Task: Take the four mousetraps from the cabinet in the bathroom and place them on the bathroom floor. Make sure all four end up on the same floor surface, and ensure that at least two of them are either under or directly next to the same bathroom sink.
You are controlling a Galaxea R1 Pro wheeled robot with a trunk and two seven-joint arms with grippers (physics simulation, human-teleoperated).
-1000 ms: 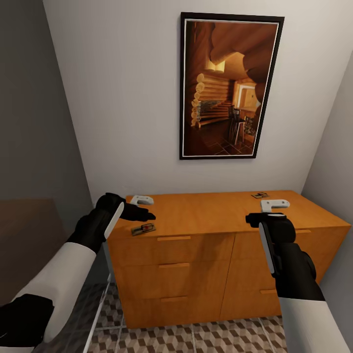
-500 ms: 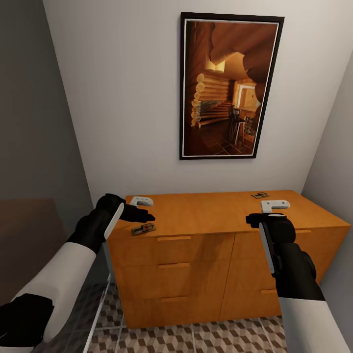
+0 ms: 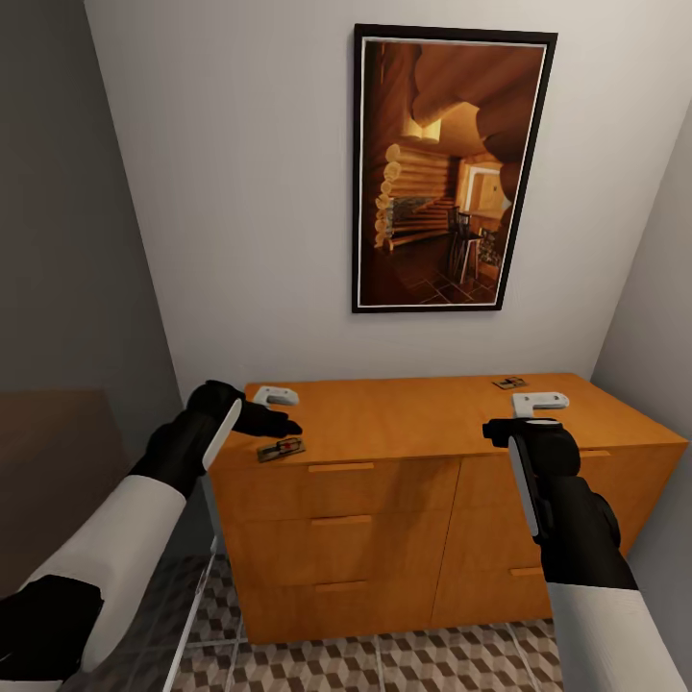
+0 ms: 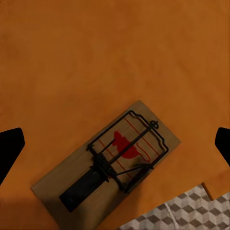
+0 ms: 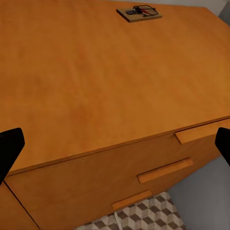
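The orange-brown cabinet [image 3: 413, 423] stands against the wall. One mousetrap [image 3: 281, 448] lies on its top near the front left edge, and a second mousetrap [image 3: 508, 383] lies at the back right. My left gripper [image 3: 277, 409] hovers open just above the near trap. In the left wrist view that mousetrap [image 4: 112, 167] lies between the widely spread black fingertips [image 4: 10, 148]. My right gripper [image 3: 525, 415] hangs open over the cabinet's right front part. In the right wrist view the far mousetrap [image 5: 139, 12] lies well ahead of it. The cube-patterned bathroom floor [image 3: 384, 663] shows below the drawers.
A framed picture [image 3: 452, 168] hangs on the white wall above the cabinet. Grey walls close in on the left [image 3: 58, 240] and right [image 3: 663, 288], forming a narrow alcove. The drawer fronts have slim bar handles [image 3: 341, 467].
The left gripper has sunk very slightly toward the near mousetrap. Nothing else has moved.
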